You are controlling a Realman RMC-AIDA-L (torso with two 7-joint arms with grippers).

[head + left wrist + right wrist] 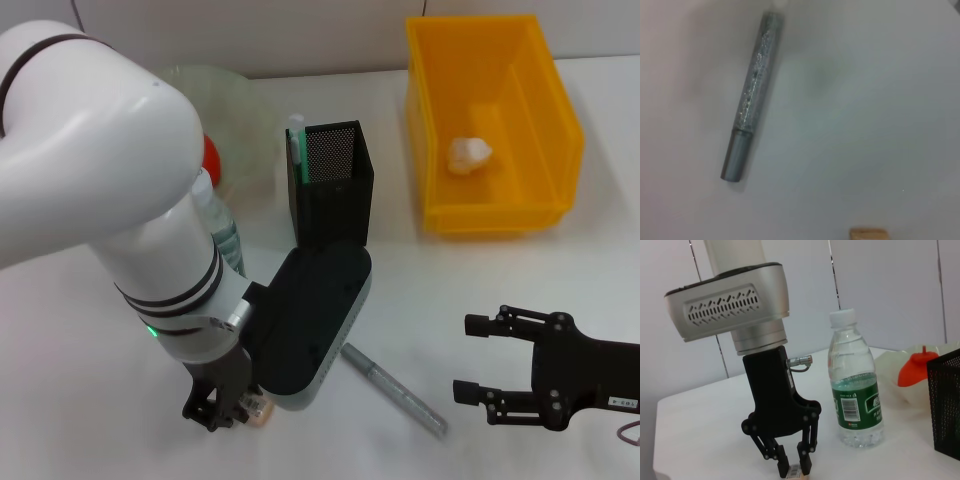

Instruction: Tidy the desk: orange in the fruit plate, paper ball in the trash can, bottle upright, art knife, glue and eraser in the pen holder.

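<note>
Left gripper (228, 408) down at the worktop (90, 380), fingers clamped on the eraser (796, 472). Right gripper (478, 358) hovers with fingers apart. Glue stick (393, 389) lies flat, long axis diagonal; bottle (855, 390) stands upright.

My left arm reaches forward and bends down, wrist vertical, its end effector (228, 408) pointing straight down with the fingers (805, 460) drawn close together at the tips. My right end effector (478, 358) lies level and low, pointing left, fingers spread wide apart.
</note>
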